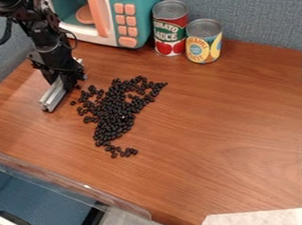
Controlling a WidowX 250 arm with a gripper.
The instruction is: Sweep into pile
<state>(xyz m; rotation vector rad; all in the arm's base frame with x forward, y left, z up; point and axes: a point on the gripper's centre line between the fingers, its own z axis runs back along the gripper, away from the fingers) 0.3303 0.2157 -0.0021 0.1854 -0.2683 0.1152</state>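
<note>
My tool [67, 80] is closed on a silver bar [53, 95], at the left of the worktop [224, 139]. Just to the right of it lie the many small beans [115, 111], black and a little shiny, in one uneven patch, dense in the middle, loose at its edges. Farther right, behind them, stand a red can [169, 30] and a yellow can [204, 42], both with printed labels.

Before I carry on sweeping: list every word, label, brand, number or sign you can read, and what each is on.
"TOMATO SAUCE": red can.
Lettering on the yellow-labelled can: too small to read for certain.
Any marks on the toy microwave's buttons: too small to read.
</note>
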